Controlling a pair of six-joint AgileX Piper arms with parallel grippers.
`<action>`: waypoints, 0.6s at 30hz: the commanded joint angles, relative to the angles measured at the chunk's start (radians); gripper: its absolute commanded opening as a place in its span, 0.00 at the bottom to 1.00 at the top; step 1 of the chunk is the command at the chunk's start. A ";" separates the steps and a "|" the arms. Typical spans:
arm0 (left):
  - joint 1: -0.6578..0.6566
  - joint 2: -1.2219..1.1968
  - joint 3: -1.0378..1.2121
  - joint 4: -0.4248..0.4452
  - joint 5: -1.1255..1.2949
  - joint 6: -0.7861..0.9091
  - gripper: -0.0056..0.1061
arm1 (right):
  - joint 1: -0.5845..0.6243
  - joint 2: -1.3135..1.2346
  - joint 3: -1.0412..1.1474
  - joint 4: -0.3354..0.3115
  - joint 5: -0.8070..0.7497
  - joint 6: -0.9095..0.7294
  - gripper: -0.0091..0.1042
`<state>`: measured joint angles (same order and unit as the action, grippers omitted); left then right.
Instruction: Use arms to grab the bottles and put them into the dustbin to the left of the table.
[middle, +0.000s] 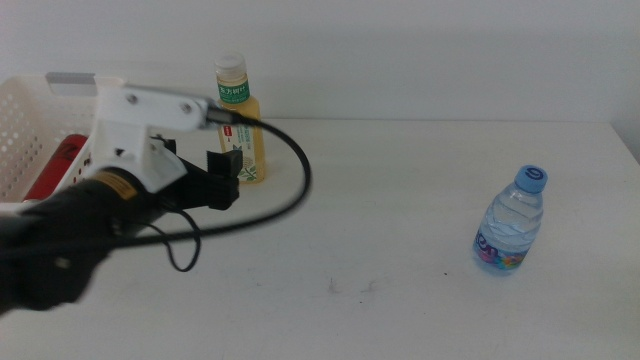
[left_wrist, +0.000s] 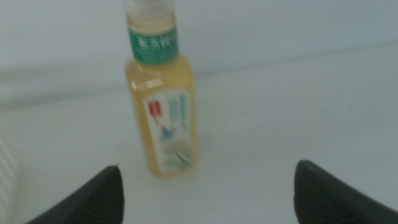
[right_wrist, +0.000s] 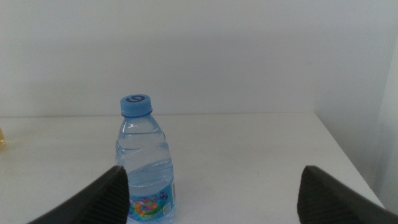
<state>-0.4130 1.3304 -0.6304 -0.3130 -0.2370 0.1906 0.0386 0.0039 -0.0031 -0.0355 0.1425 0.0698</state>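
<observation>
tea bottle | yellowish, white cap, green label | upright, table

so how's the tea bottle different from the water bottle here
The tea bottle holds yellowish liquid under a white cap; the water bottle is clear with a blue cap. The tea bottle stands at the table's back near the dustbin, with the open left gripper close; the water bottle stands far right. Both are upright.
</observation>
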 joint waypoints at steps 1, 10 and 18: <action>-0.024 0.059 0.022 -0.098 -0.207 0.112 0.89 | 0.001 -0.004 0.003 -0.002 -0.008 -0.007 0.90; -0.027 0.427 0.007 -0.073 -0.722 0.116 0.89 | 0.001 -0.004 0.003 -0.002 -0.008 -0.007 0.90; -0.027 0.659 -0.062 0.089 -0.984 0.009 0.89 | 0.001 -0.004 0.003 -0.002 -0.008 -0.007 0.90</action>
<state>-0.4377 1.9659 -0.6723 -0.2435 -1.1652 0.2480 0.0386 0.0039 -0.0031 -0.0355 0.1425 0.0698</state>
